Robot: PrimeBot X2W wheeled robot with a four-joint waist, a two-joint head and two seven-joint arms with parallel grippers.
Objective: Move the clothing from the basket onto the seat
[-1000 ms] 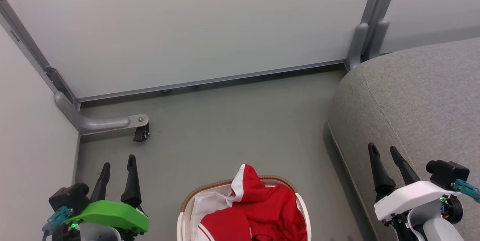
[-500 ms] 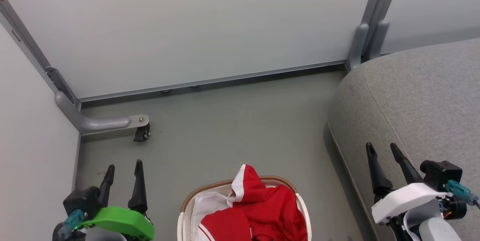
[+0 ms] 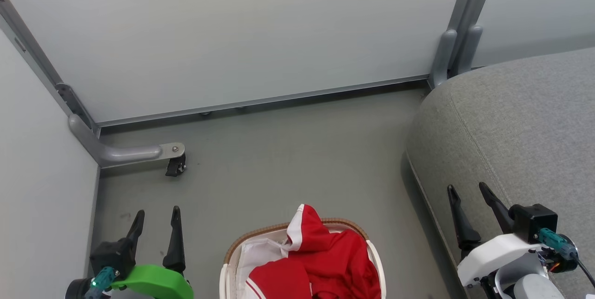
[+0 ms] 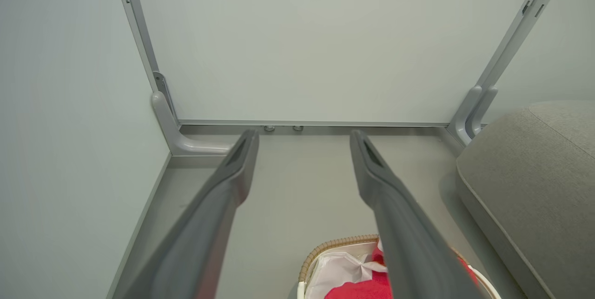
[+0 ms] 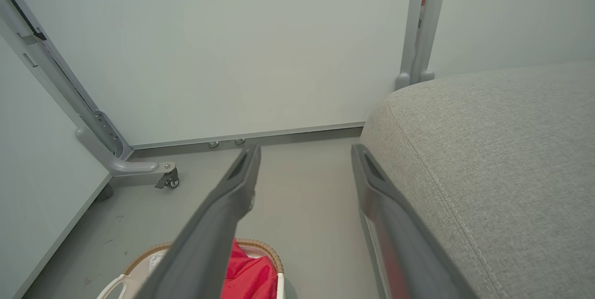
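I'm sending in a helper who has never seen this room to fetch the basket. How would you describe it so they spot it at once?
Start at the big grey seat on the right. On the grey floor just to its left stands the basket. It is oval and white with a brown woven rim, and bright red clothing with white panels is heaped in it.

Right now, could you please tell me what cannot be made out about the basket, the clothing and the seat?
Head view: the bottom edge cuts off the near half of the basket, so its depth is unknown.
Head view: the clothing is bunched and cropped; the number of garments cannot be told.
Left wrist view: one finger of the left pincer covers part of the clothing.
Head view: the right edge cuts off the seat.
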